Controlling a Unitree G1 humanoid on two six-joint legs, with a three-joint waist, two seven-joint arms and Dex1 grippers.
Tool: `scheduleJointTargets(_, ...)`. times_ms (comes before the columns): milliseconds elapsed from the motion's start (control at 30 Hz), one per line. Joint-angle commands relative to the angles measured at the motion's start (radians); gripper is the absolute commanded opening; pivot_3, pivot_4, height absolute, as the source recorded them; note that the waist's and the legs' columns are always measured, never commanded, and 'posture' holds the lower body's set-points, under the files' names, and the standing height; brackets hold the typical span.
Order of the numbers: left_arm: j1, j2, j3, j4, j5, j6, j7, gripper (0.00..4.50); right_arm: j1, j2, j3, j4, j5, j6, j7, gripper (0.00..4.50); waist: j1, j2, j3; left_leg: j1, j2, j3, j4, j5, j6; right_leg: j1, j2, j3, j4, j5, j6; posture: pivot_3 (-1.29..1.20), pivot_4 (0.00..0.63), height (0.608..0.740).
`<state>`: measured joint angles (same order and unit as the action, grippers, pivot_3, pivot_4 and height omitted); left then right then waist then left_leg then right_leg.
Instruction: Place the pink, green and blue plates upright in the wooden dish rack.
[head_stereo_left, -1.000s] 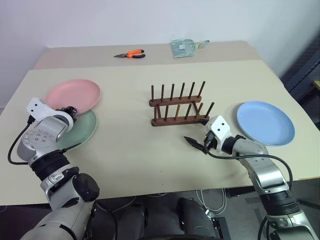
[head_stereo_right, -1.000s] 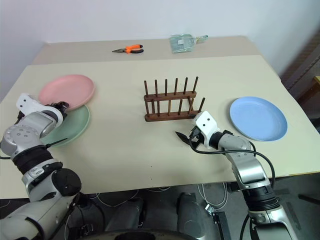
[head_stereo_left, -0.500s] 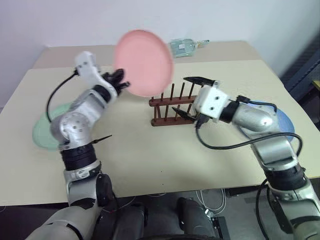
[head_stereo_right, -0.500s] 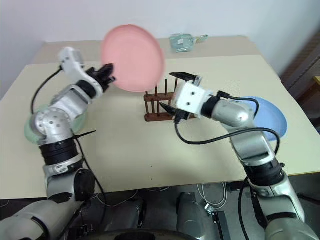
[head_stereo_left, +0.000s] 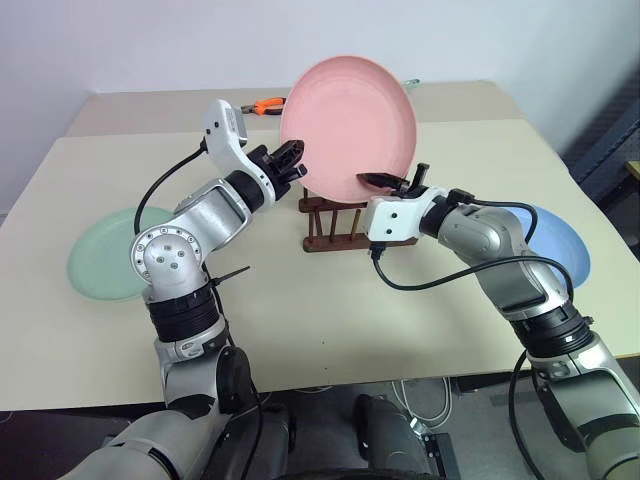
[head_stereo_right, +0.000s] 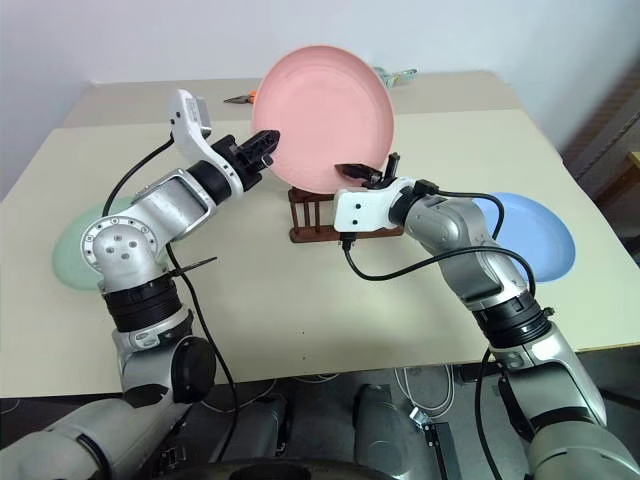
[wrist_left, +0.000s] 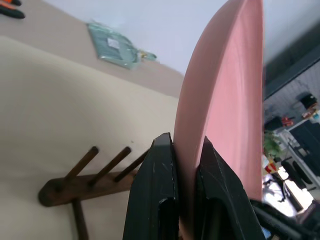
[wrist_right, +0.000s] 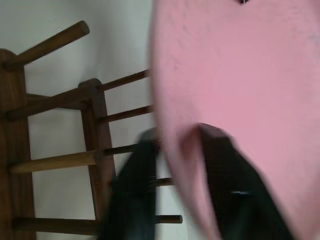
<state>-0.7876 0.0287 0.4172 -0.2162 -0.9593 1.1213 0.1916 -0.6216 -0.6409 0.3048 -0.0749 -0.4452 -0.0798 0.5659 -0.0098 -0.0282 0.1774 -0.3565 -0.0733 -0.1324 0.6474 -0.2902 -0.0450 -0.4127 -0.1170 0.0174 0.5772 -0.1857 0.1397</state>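
The pink plate (head_stereo_left: 345, 125) stands on edge in the air just above the wooden dish rack (head_stereo_left: 338, 243). My left gripper (head_stereo_left: 295, 160) is shut on the plate's left rim, both fingers pinching the edge (wrist_left: 187, 142). At the lower right rim my right gripper (head_stereo_left: 400, 180) straddles the edge, one finger on each face (wrist_right: 177, 135), closing on it. The green plate (head_stereo_left: 105, 265) lies flat at the table's left. Flat at the right lies the blue plate (head_stereo_left: 565, 240), partly behind my right arm. The rack's pegs (wrist_right: 95, 100) are just below the pink plate.
Orange-handled pliers (head_stereo_left: 265, 104) lie on the far table behind the pink plate. A clear plastic packet (wrist_left: 112, 45) sits further along that far table. The near half of the table in front of the rack is bare.
The left gripper lifted the pink plate off the green one and swung it right, over the rack. The right gripper rose, rolled and is closing on the plate's lower rim.
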Motion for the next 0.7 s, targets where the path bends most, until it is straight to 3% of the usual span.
scheduleJointTargets(33, -0.028, 0.011, 0.024, -0.030, -0.051, -0.079, -0.037, 1.12, 0.003, -0.008, -0.061, -0.019, -0.023, 0.008, -0.049, 0.00, 0.001, 0.000, 0.000, 0.000, 0.000, 0.000, 0.000, 0.000, 0.000, 0.000, 0.000, 0.000, 0.000, 0.000, 0.000, 0.00, 0.150, 0.740)
scheduleJointTargets(100, -0.034, 0.032, 0.018, -0.023, -0.031, -0.109, -0.031, 2.14, 0.008, -0.007, -0.073, -0.027, -0.026, 0.007, -0.058, 0.00, 0.002, 0.000, 0.000, 0.000, 0.000, 0.000, 0.000, 0.000, -0.001, 0.000, 0.000, 0.000, 0.000, 0.000, 0.000, 0.00, 0.150, 0.740)
scheduleJointTargets(167, -0.023, 0.130, -0.013, 0.010, 0.087, -0.195, -0.076, 3.19, 0.031, 0.009, -0.150, -0.060, 0.051, 0.049, -0.065, 0.00, 0.001, 0.000, 0.000, 0.000, 0.000, 0.000, 0.000, 0.000, -0.001, 0.000, 0.000, 0.000, 0.000, 0.000, 0.000, 0.00, 0.150, 0.740)
scheduleJointTargets(233, 0.029, 0.255, -0.107, 0.018, 0.210, -0.257, -0.174, 3.19, 0.058, 0.040, -0.254, -0.101, 0.197, 0.134, -0.036, 0.00, -0.004, 0.000, 0.000, 0.001, 0.000, 0.000, -0.001, 0.000, -0.001, 0.000, 0.001, 0.000, 0.000, 0.000, -0.001, 0.00, 0.150, 0.740)
scheduleJointTargets(300, 0.074, 0.315, -0.171, 0.022, 0.275, -0.310, -0.245, 3.19, 0.078, 0.067, -0.324, -0.145, 0.336, 0.217, 0.014, 0.00, -0.003, 0.001, 0.000, 0.001, 0.001, 0.001, -0.002, 0.000, -0.001, 0.000, 0.001, 0.002, 0.000, 0.000, -0.001, 0.00, 0.150, 0.740)
scheduleJointTargets(400, 0.170, 0.374, -0.226, -0.030, 0.270, -0.372, -0.436, 3.19, 0.066, 0.145, -0.538, -0.245, 0.747, 0.551, 0.054, 0.00, 0.001, 0.001, 0.000, 0.001, 0.001, 0.000, -0.002, -0.001, 0.002, 0.000, 0.001, 0.002, -0.001, 0.000, -0.002, 0.00, 0.150, 0.740)
scheduleJointTargets(533, 0.346, 0.534, -0.421, -0.177, 0.304, -0.418, -0.757, 3.19, 0.043, 0.172, -0.754, -0.312, 1.271, 0.909, 0.009, 0.00, -0.001, 0.003, 0.002, 0.000, 0.001, -0.001, -0.002, -0.002, 0.004, 0.000, 0.000, 0.001, -0.001, -0.002, -0.006, 0.00, 0.150, 0.740)
scheduleJointTargets(700, 0.437, 0.577, -0.502, -0.284, 0.262, -0.404, -0.906, 3.19, 0.065, 0.117, -0.738, -0.323, 1.367, 1.012, -0.023, 0.00, -0.002, 0.008, 0.004, 0.000, 0.002, 0.000, -0.002, -0.003, 0.005, 0.000, 0.000, 0.000, -0.001, -0.005, -0.010, 0.00, 0.150, 0.740)
